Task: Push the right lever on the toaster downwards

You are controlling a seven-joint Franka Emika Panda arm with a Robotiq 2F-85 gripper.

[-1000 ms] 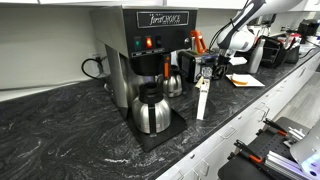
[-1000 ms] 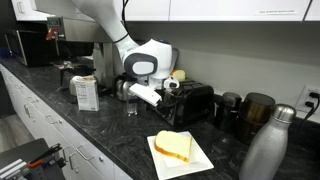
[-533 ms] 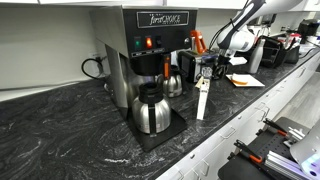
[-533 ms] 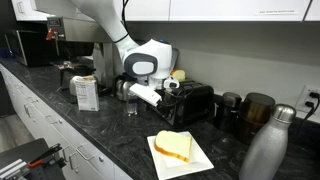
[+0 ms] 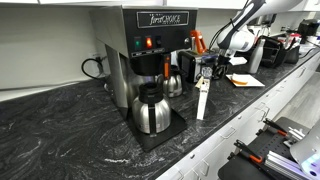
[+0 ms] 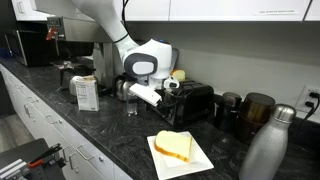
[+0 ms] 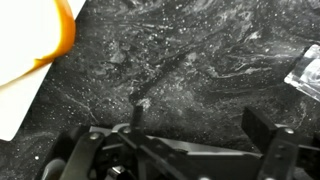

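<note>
**Toaster and its surroundings.** The toaster (image 6: pixel 192 103) is shown on the dark marbled countertop (image 6: pixel 118 135), set back toward the wall. The gripper (image 6: pixel 165 92) is held just beside one end of it, its jaws spread wide and nothing grasped. In the wrist view, counter surface is seen between the fingers (image 7: pixel 268 140). A plate (image 6: pixel 202 159) bearing toast (image 6: pixel 173 146) is placed in front of the toaster, and a steel bottle (image 6: pixel 268 148) stands nearby.
</note>
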